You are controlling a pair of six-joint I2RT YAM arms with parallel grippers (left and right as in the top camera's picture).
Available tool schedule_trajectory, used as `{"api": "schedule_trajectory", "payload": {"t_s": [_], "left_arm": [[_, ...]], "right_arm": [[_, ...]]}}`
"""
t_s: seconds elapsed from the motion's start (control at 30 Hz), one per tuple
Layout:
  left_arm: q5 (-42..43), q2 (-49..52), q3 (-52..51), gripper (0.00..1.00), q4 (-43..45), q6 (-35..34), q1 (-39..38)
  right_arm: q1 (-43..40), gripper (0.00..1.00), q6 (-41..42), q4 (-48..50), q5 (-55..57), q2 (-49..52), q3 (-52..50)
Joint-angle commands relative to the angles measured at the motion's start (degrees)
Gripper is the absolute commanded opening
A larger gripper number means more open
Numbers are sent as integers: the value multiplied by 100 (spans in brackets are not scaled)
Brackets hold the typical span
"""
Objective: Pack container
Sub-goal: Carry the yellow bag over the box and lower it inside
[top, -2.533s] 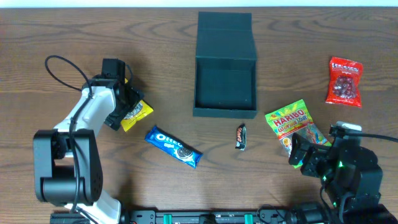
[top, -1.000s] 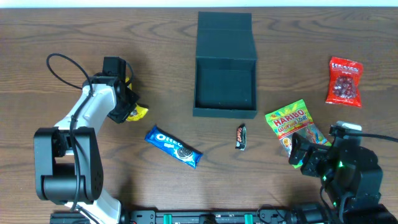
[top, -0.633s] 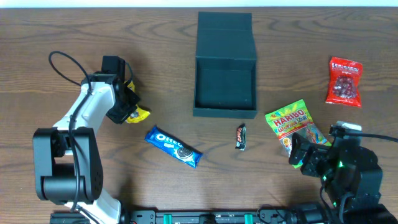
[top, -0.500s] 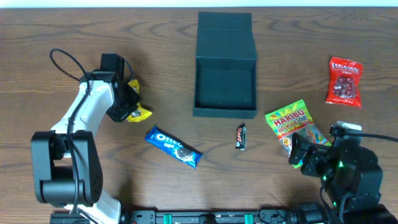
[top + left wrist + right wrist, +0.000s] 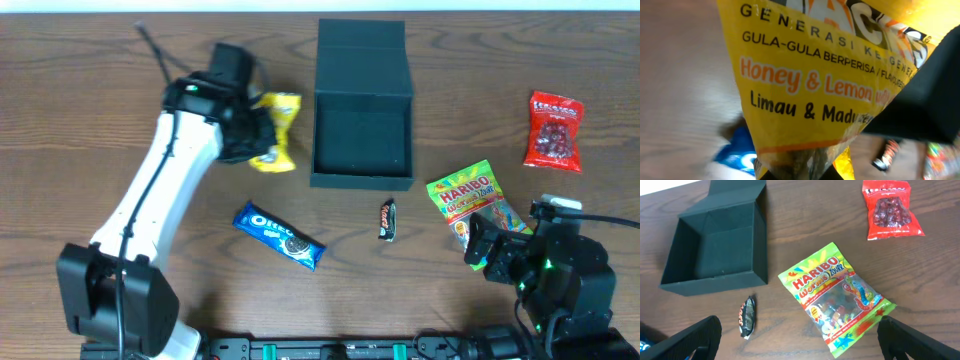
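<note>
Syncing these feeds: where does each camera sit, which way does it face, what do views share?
Overhead: fixed above the table, looking straight down; both arms show, left gripper shut on the yellow packet, right gripper open.
Left wrist: on the left arm, facing along its jaws; the packet fills it.
Right wrist: on the right arm, facing across the table; jaw tips at lower corners.
Shared: overhead and right wrist both show container, Haribo bag, red packet.

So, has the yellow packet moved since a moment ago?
Yes. Held in the left pincer, the yellow packet has moved up and right in the overhead view, now just left of the container.
</note>
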Motion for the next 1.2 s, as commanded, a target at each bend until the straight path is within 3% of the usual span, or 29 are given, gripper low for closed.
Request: {"api": "schedule_trajectory", "payload": {"t_s": [0.0, 0.2, 0.67, 1.17], "left_arm": [[92, -109, 520, 6, -11, 208, -457], [59, -68, 704, 6, 389, 116, -925], [236, 1038, 704, 6, 1145, -490, -1174], [260, 1735, 702, 6, 1231, -682, -1281]], "right_arm": [[22, 99, 15, -4, 0, -22, 17], [22, 99, 15, -2, 0, -22, 17], [22, 99, 15, -4, -2, -22, 17], [22, 99, 15, -4, -2, -22, 17]]}}
